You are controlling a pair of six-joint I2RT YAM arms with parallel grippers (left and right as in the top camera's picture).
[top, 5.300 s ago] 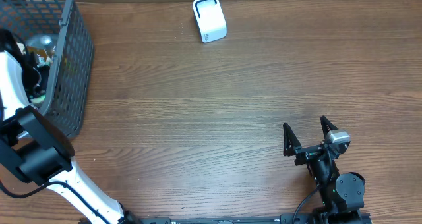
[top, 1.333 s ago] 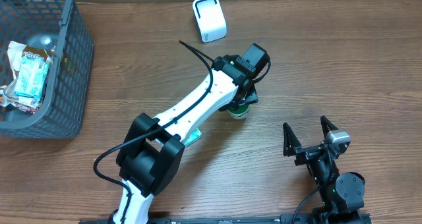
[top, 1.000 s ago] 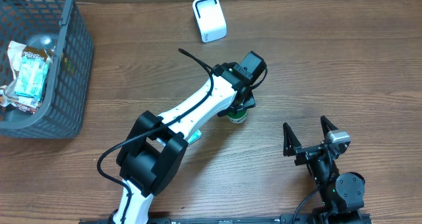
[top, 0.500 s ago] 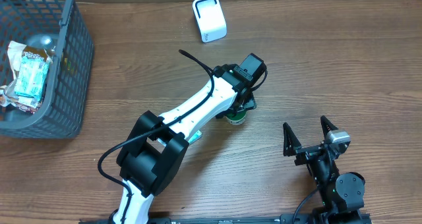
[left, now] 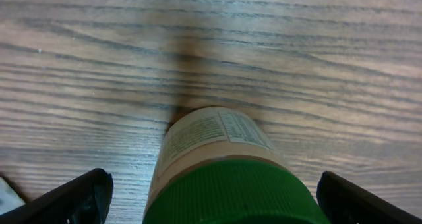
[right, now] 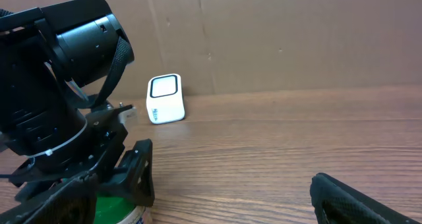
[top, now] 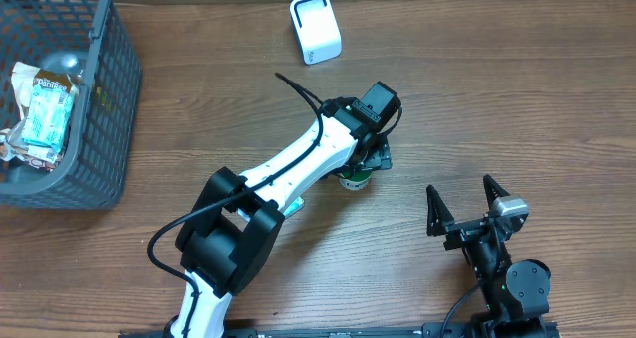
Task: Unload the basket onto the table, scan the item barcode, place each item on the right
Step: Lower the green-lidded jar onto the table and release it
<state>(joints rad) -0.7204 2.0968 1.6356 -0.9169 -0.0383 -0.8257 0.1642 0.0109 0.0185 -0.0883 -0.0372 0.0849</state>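
Note:
The item is a bottle [top: 350, 181] with a green ribbed cap [left: 231, 192] and a beige printed label [left: 211, 135]. It stands upright on the wood table, mid-right. My left gripper [top: 364, 165] hangs right over it, open. In the left wrist view its black fingertips [left: 74, 197] stand wide on either side of the cap, with a gap on each side. No barcode shows on the label side I see. The white scanner [top: 316, 28] sits at the back edge, also seen as scanner [right: 165, 99]. My right gripper [top: 464, 203] rests open near the front right, holding nothing.
A dark mesh basket [top: 111, 91] at the far left holds several packaged goods [top: 46, 111]. A small teal thing [top: 294, 208] peeks out under the left arm. A brown cardboard wall [right: 297, 33] rises behind the table.
My left gripper's jaws have spread wide off the bottle, which now stands free on the table. The arm swung from the basket out over the table. The right arm has not moved.

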